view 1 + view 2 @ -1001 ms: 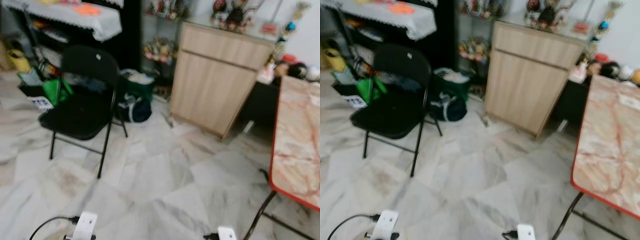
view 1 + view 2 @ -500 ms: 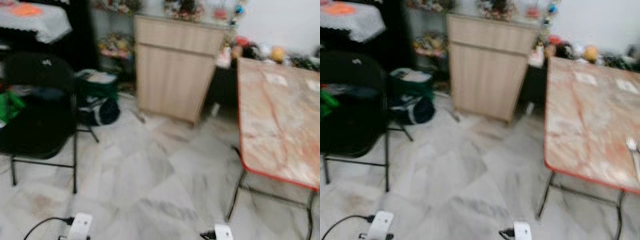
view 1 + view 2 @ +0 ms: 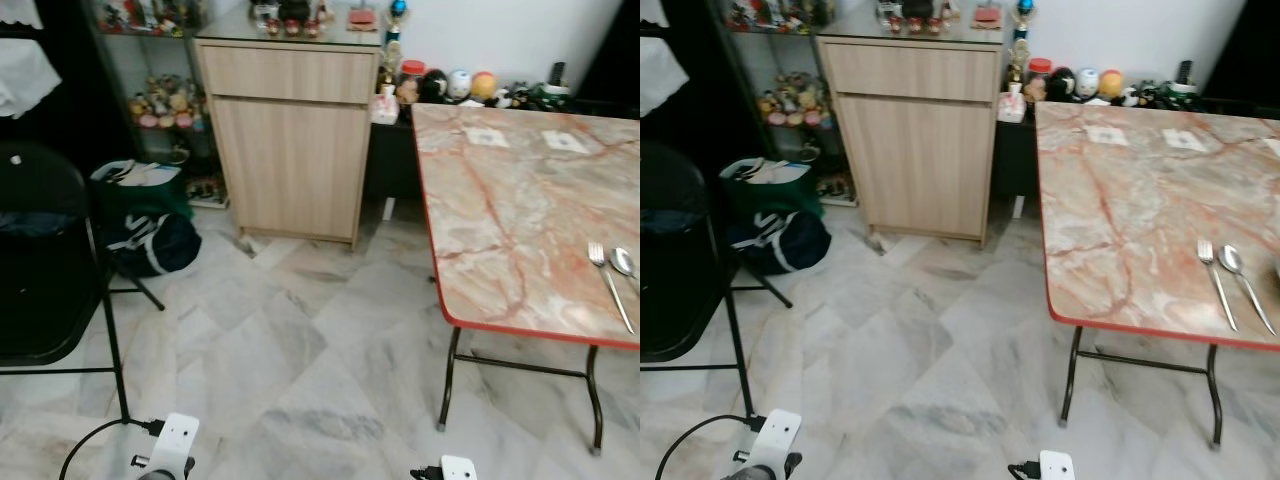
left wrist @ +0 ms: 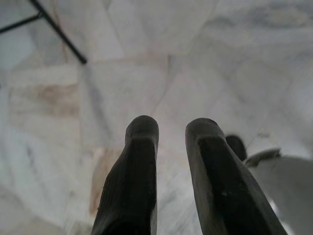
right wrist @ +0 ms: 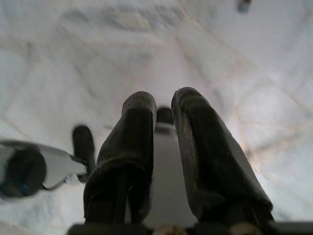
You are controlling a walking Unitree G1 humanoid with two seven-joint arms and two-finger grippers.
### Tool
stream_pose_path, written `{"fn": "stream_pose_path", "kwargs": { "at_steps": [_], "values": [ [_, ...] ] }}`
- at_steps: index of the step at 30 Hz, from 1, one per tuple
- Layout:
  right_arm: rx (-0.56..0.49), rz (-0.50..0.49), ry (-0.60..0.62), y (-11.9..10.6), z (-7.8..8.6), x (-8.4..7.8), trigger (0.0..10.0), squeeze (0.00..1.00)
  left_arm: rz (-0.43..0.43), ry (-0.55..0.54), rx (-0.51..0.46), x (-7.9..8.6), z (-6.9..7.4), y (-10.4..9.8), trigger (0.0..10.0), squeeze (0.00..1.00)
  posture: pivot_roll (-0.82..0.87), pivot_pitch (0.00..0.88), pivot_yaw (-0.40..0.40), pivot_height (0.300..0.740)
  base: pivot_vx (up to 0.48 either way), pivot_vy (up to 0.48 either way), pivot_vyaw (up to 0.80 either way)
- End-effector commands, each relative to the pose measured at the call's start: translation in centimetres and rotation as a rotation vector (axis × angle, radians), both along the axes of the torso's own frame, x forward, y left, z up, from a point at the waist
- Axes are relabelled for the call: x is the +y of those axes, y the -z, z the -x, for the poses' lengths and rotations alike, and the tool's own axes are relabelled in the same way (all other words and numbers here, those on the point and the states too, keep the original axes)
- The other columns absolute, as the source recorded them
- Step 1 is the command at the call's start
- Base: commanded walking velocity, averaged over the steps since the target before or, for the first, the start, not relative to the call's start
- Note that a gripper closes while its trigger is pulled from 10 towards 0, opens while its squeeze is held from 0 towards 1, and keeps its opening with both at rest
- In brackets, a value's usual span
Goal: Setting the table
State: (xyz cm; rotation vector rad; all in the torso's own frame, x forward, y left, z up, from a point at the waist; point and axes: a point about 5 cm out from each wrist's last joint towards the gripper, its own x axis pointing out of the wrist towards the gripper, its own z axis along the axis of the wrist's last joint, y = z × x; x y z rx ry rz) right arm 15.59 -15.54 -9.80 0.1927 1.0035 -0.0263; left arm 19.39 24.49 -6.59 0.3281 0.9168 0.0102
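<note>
A marble-patterned table (image 3: 500, 210) with a red rim stands to my right on thin black legs. Near its front right edge a fork (image 3: 609, 283) and a spoon (image 3: 624, 262) lie side by side. Both arms hang low over the floor, well short of the table. My left gripper (image 4: 171, 129) is empty, its black fingers a narrow gap apart above the marble tiles. My right gripper (image 5: 164, 103) is the same, open by a slim gap with nothing in it.
A light wooden cabinet (image 3: 290, 150) stands straight ahead against the wall. A black folding chair (image 3: 40, 260) is at my left, with a dark bag (image 3: 150, 243) on the floor behind it. Small ornaments (image 3: 455, 85) line the wall behind the table. Open floor lies between chair and table.
The camera has swung to the right, so the chair has slid to the left edge and the table with its fork and spoon has come into view. Both arms still hang low.
</note>
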Motion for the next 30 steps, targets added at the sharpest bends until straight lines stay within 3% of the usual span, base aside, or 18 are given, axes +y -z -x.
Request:
{"fn": "stream_pose_path", "kwargs": {
  "at_steps": [1, 7, 19, 26, 30],
  "values": [
    [0.009, -0.008, 0.025, 0.15, 0.38, 0.14, 10.0, 0.0, -0.009, 0.007, 0.024, 0.33, 0.3, 0.09, 10.0, 0.0, 0.22, 0.003, -0.003, 0.74, 0.0, 0.0, 0.0],
    [0.011, -0.011, 0.04, 0.16, 0.36, 0.37, 10.0, 0.0, -0.021, 0.029, 0.023, 0.55, 0.06, -0.1, 10.0, 0.0, 0.21, 0.01, 0.003, 0.74, 0.0, 0.0, 0.0],
    [0.005, -0.003, 0.054, 0.14, 0.38, -0.08, 10.0, 0.0, -0.017, 0.019, 0.02, 0.64, 0.33, -0.01, 10.0, 0.0, 0.21, 0.021, -0.017, 0.74, 0.0, -0.269, 0.0],
    [0.008, 0.009, 0.035, 0.14, 0.4, -0.36, 10.0, 0.0, -0.011, 0.013, 0.028, 0.59, 0.67, 0.18, 10.0, 0.0, 0.21, 0.009, -0.029, 0.74, 0.0, -0.277, -0.78],
    [-0.004, 0.011, 0.034, 0.08, 0.31, -0.42, 10.0, 0.0, -0.009, 0.013, 0.029, 0.43, 0.72, 0.26, 10.0, 0.0, 0.21, 0.006, -0.029, 0.74, 0.0, -0.277, 0.0]
  ]
}}
